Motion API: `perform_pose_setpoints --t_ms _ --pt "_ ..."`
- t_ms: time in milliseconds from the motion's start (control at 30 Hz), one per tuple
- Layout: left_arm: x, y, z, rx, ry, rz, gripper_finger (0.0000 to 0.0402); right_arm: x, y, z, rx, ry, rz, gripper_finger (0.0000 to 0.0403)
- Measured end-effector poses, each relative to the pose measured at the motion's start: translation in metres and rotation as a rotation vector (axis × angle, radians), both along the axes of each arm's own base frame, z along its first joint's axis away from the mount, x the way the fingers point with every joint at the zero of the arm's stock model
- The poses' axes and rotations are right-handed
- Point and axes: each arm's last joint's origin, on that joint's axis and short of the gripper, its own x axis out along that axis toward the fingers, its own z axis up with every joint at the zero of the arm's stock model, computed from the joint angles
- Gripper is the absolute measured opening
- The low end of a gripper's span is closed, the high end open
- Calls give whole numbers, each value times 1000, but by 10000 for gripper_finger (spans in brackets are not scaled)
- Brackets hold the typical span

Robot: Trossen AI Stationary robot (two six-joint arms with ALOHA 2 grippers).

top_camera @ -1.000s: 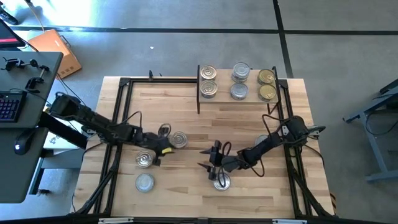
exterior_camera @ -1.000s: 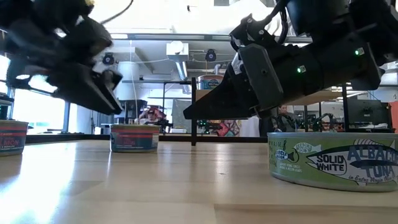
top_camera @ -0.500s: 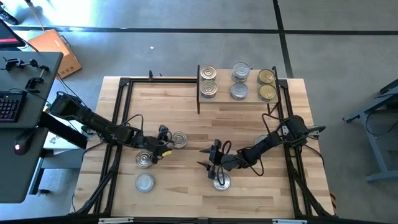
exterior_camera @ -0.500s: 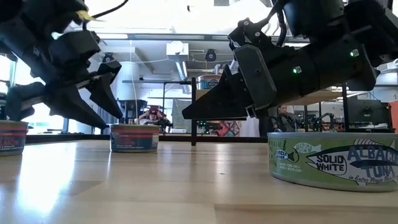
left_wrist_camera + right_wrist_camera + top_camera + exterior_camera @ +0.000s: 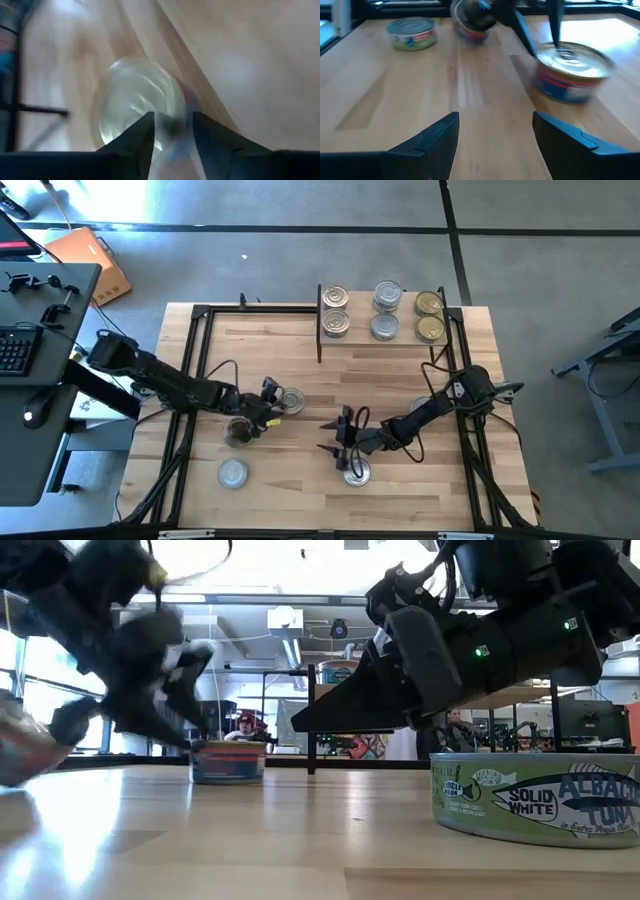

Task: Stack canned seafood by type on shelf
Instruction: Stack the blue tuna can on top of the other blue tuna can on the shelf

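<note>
High view: shows left pincer (image 5: pixel 257 418) down at an upright tin near a tipped one (image 5: pixel 240 432) on the bench (image 5: pixel 300 360); right pincer (image 5: pixel 345 442) spread and empty, poised just beside another tin (image 5: pixel 356 472); six tins (image 5: pixel 385 328) already on the shelf (image 5: pixel 358 311)

Low view: catches the tipped tin blurred and off level

Left wrist view: cannot tell whether left pincer pinches the rim or merely nudges it

Looks like the pickup step; calls next for a square hold, then a lift to the matching pile
</note>
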Motion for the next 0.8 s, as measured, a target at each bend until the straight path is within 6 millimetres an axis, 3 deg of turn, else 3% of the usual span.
perform_pose_setpoints --t_ms 200,433,800 --pt "3 -2 -4 9 -11 -11 75 0 2 1 -29 -1 53 245" --pt "5 -5 -2 -26 -53 14 64 0 2 1 -24 -4 65 245" --pt "11 -20 6 -278 -151 34 3 0 3 13 -170 -21 122 245"
